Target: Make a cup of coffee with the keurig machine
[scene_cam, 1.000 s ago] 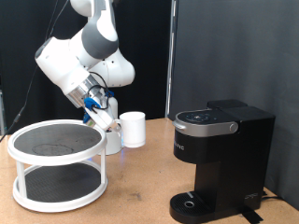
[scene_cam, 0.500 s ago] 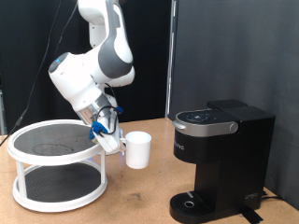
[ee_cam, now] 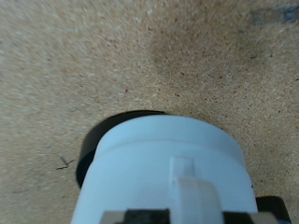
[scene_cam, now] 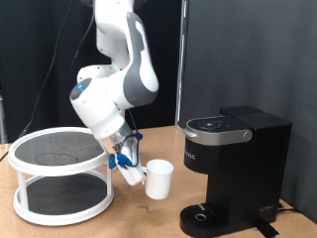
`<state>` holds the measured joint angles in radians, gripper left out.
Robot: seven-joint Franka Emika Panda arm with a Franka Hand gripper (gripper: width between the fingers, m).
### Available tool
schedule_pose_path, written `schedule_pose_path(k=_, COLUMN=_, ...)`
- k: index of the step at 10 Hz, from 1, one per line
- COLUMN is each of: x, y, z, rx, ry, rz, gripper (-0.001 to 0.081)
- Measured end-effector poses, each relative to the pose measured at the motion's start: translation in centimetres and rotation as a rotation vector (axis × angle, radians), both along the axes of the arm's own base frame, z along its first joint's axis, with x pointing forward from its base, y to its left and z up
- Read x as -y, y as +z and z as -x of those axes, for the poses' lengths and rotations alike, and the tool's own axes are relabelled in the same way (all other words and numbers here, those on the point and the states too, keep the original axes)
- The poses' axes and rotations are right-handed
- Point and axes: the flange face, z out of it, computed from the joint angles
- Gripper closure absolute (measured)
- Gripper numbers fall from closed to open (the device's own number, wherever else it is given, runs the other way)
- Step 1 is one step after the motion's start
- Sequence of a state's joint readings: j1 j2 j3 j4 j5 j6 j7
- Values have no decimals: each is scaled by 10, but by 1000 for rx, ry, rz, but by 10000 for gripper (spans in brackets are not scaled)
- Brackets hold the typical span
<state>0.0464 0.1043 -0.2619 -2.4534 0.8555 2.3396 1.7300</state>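
Carrying: the gripper [scene_cam: 132, 171] has the cup [scene_cam: 159, 179] by its handle side, fingers pinching it, lifted clear of the desk [scene_cam: 139, 213].
Step in hand: by my reading, the transfer of the cup toward the keurig machine [scene_cam: 235, 171]; nothing stands on its drip base [scene_cam: 203, 215].
Cup position: between the two-tier round rack [scene_cam: 61, 178] and the machine, over the desk's middle, upright or nearly so.
Wrist view: the cup [ee_cam: 168, 173] fills the lower middle of the frame over bare brown desk.
Demand of the move: the cup must come in low under the brew head, rim kept level.
Room: open desk between rack and machine; the machine's front overhang is the tight edge.
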Motion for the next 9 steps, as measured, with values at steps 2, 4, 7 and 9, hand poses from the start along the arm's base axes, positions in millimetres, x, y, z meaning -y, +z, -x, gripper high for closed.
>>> schedule_pose_path(k=2, x=-23, y=-16, z=-4, rx=23, ry=4, rz=7, gripper=805)
schedule_pose_path(k=4, x=-48, y=-28, z=-5, rx=64, ry=8, rz=8, gripper=805)
schedule_pose_path(k=7, x=-73, y=-39, z=-5, rx=90, ry=1, rz=12, gripper=805)
schedule_pose_path(k=9, x=-79, y=-42, z=-5, rx=123, ry=-17, rz=11, gripper=805)
